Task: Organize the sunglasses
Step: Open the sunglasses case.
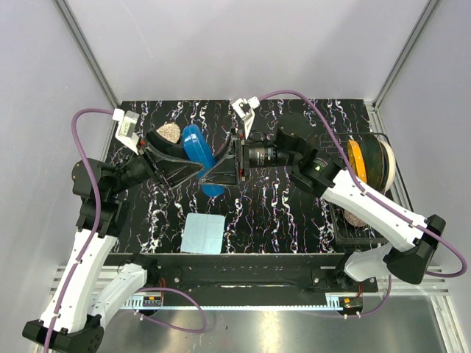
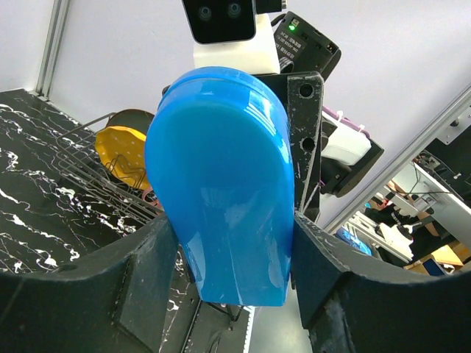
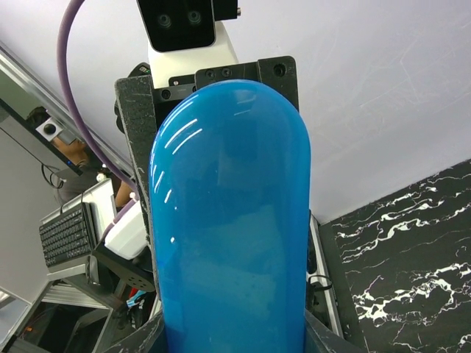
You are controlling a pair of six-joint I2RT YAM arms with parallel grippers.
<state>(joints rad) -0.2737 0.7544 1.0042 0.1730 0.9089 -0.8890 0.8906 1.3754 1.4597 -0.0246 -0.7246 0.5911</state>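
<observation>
Both of my end effectors pinched the blue case (image 1: pixel 196 145) between them, holding it up off the surface (image 1: pixel 280 213). My left end effector (image 1: pixel 197 168) gripped it from the left, the fingers (image 2: pixel 140 283) pressed against the sides of the case (image 2: pixel 221 184). My right end effector (image 1: pixel 224 168) met it from the right, and the case (image 3: pixel 232 220) filled that wrist's view, with only the finger edges showing at the bottom. The sunglasses showed in none of my views; I could not tell whether they lay inside the case. A light blue cloth (image 1: pixel 202 233) lay flat on the surface on the near side of the case. A wire basket (image 1: pixel 344 228) sat well to the right of the case.
</observation>
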